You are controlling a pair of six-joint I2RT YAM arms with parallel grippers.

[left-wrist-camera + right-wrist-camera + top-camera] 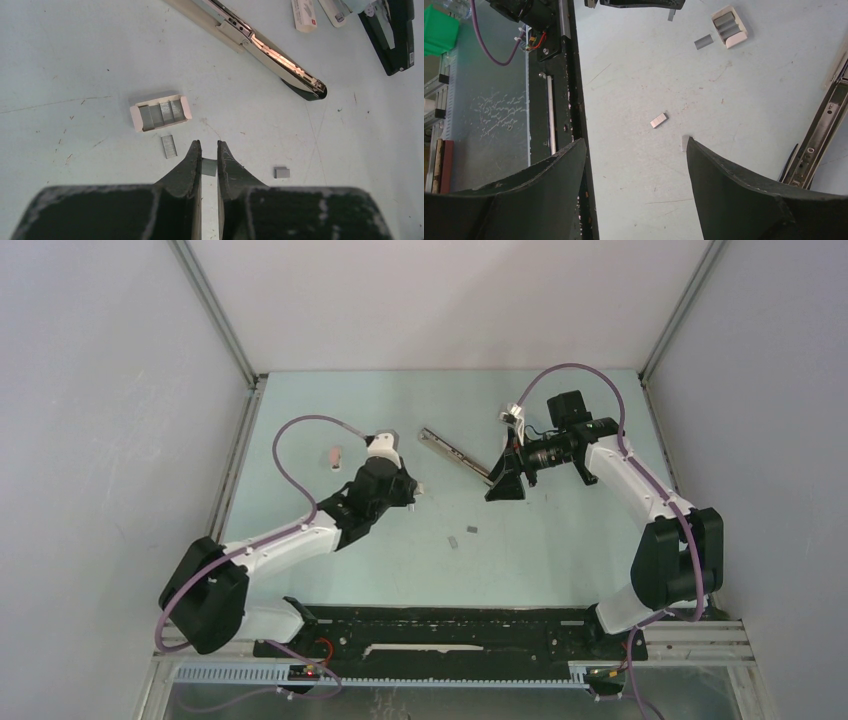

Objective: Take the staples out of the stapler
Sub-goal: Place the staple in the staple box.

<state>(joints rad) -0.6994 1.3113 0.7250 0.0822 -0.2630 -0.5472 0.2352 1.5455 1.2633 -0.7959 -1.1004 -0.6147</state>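
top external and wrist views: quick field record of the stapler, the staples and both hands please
stapler: long, silver, lying on the table, neither hand touching it
loose staples: short grey strips on the table, apart from the stapler
staple box: small, white, open, strips inside
left hand: fingers nearly together, a staple strip spanning the gap; looks gripped
right hand: wide open, empty, over bare table beside the stapler
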